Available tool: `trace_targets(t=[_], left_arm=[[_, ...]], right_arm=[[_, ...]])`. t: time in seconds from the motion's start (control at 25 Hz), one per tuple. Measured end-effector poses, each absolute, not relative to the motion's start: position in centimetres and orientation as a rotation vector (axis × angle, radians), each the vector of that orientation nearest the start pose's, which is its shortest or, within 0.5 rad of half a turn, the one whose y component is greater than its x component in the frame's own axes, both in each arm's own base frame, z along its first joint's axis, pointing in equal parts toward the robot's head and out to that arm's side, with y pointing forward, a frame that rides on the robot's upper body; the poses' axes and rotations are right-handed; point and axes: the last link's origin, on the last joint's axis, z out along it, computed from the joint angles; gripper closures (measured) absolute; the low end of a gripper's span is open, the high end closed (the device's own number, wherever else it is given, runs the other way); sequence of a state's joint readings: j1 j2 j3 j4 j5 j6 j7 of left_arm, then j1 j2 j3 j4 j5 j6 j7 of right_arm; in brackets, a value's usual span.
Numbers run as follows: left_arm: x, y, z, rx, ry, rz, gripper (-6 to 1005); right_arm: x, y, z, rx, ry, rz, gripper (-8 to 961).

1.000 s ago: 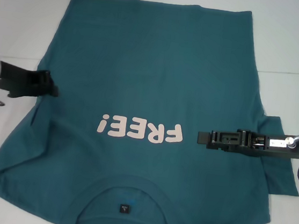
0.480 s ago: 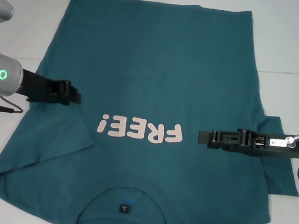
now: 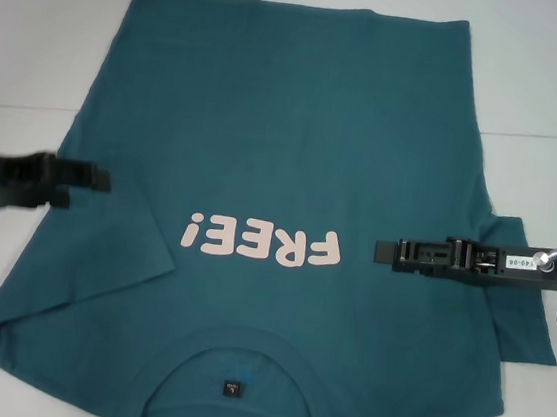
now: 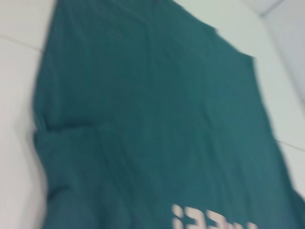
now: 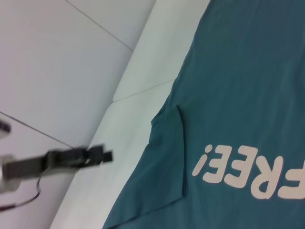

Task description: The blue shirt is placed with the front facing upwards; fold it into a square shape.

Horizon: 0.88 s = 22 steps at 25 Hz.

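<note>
The blue shirt (image 3: 296, 140) is matt cloth with a ribbed collar, lying on a smooth white table (image 3: 556, 69).

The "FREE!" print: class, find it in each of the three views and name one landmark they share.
Head view: "FREE!" print mid-chest on the blue shirt, upside down.
Left wrist view: only part shows, cut by the frame edge.
Right wrist view: partly cut off at the frame edge.
Shared landmark: the folded-in left sleeve.

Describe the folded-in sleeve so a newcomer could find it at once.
Start with the blue shirt spread across the white table. Go to its edge near the left gripper. There the left sleeve lies folded over the body, unlike the other sleeve, partly tucked under it.
</note>
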State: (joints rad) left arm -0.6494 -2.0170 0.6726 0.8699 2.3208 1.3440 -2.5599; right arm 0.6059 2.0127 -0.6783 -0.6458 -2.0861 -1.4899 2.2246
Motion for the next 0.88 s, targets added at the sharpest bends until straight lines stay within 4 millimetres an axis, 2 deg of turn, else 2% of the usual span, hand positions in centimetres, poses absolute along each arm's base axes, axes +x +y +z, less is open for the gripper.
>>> trace_targets(t=[0.16,0.32,0.44,0.56,0.72,0.88], left_arm=[[-27.8,36.3,6.3,-2.185,-1.741,-0.591,266],[-29.1,33.2,5.8,-2.253,-1.793,-0.615,119],[-29.6,31.2,4.8,-2.372,-1.75,-0.596,92],[-29.8,29.6,3.7,-2.514,-1.584,-0.597,65],[-30.0,28.0,2.3,-2.626,-1.355,-0.622,47],[-29.4,27.1,1.1,-2.687,-1.205,-0.662,47]], right_arm=[[26.5,36.0,2.1,-2.399,1.641,0.679,358],[26.6,36.1,2.4,-2.41,1.611,0.668,358],[26.6,36.2,2.6,-2.416,1.583,0.666,358],[26.6,36.4,2.9,-2.415,1.559,0.663,358],[26.6,36.7,3.3,-2.41,1.546,0.662,359],[26.9,36.9,4.0,-2.381,1.562,0.675,359]])
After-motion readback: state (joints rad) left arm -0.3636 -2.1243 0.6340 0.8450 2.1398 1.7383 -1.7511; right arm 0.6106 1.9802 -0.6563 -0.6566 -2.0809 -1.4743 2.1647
